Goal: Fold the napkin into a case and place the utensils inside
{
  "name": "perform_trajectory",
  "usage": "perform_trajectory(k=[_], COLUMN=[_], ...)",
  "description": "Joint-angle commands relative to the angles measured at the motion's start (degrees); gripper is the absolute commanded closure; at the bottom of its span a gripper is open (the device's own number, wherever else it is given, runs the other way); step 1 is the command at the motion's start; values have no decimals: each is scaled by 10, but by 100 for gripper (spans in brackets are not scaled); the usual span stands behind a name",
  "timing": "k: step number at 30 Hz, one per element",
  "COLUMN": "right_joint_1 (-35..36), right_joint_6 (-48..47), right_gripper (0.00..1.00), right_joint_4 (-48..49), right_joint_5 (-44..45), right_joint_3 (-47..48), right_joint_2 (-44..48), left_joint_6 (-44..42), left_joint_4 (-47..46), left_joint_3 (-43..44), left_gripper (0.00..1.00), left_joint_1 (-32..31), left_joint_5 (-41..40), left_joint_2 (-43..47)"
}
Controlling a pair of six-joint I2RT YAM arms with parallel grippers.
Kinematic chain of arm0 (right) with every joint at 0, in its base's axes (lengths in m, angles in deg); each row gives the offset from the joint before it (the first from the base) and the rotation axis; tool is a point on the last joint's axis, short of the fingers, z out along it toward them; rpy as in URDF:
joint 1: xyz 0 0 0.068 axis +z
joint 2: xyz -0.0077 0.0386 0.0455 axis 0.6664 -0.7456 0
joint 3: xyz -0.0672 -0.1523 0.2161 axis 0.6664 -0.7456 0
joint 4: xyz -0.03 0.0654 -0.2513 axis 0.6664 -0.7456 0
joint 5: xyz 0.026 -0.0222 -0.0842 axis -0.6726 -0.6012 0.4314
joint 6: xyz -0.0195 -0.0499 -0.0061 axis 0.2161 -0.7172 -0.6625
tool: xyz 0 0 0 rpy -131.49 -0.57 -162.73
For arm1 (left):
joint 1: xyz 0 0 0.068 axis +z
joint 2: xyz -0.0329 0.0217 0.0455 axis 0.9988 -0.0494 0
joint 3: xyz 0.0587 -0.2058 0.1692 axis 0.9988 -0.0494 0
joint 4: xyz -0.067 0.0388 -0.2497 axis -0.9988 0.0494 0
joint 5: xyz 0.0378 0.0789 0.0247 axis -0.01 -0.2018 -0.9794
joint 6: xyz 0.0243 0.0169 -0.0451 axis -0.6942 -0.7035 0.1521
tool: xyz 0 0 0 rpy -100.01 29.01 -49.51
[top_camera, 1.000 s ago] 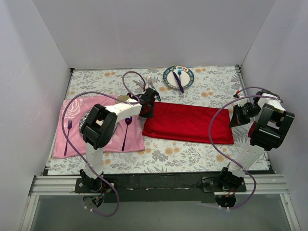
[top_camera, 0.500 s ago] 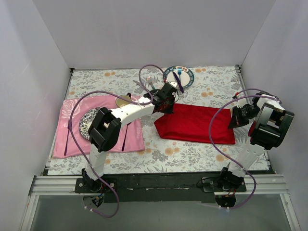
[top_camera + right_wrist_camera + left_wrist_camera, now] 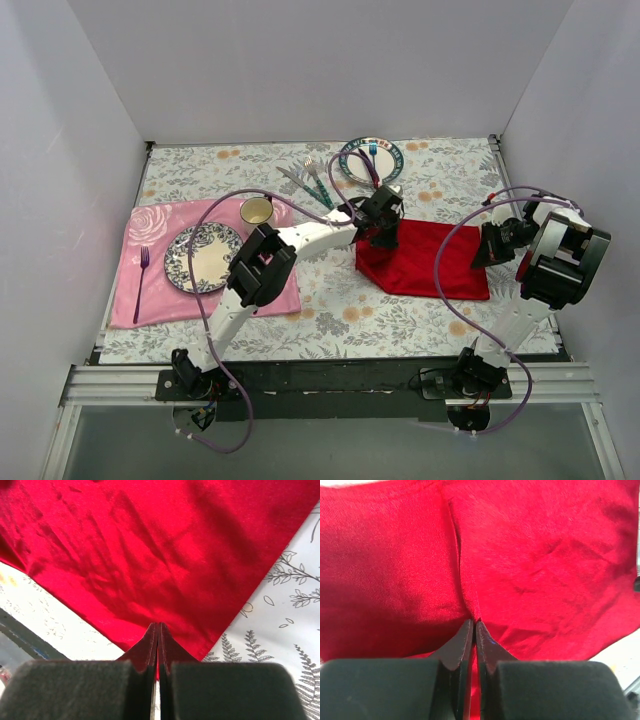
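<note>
Near you, your right fingers (image 3: 158, 630) are pressed together on the right edge of the napkin (image 3: 430, 268), with a sliver of red caught between them. Your left fingers (image 3: 474, 627) pinch a ridge of the same cloth at its left end. The napkin sits right of centre on the worktop (image 3: 340, 320). The utensils (image 3: 308, 180) lie further back, apart from it.

One high, two close
The top camera looks down on the whole table (image 3: 190, 170); both wrist cameras sit close over the napkin (image 3: 415, 265), which all see.
</note>
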Motion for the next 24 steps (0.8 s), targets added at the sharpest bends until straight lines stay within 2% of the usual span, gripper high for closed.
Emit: perform_trajectory(k=[1, 7, 15, 19, 24], right_joint_1=[-1, -2, -1, -3, -3], right_joint_6=[6, 11, 35, 39, 29], right_gripper=[99, 99, 99, 99, 99], right_joint_4=[-30, -36, -2, -6, 14], right_joint_5=[-26, -23, -11, -22, 8], right_joint_3=[33, 33, 1, 15, 35], right_joint_2=[-4, -5, -19, -18, -2], left_joint_6=[60, 109, 149, 168, 164], left_joint_4=[-81, -142, -199, -220, -221], left_joint_3=[49, 82, 58, 49, 21], left_gripper=[100, 100, 100, 100, 100], left_joint_1=[-18, -46, -53, -54, -50], left_joint_5=[49, 53, 45, 49, 39], left_joint_2=[-12, -44, -37, -47, -36])
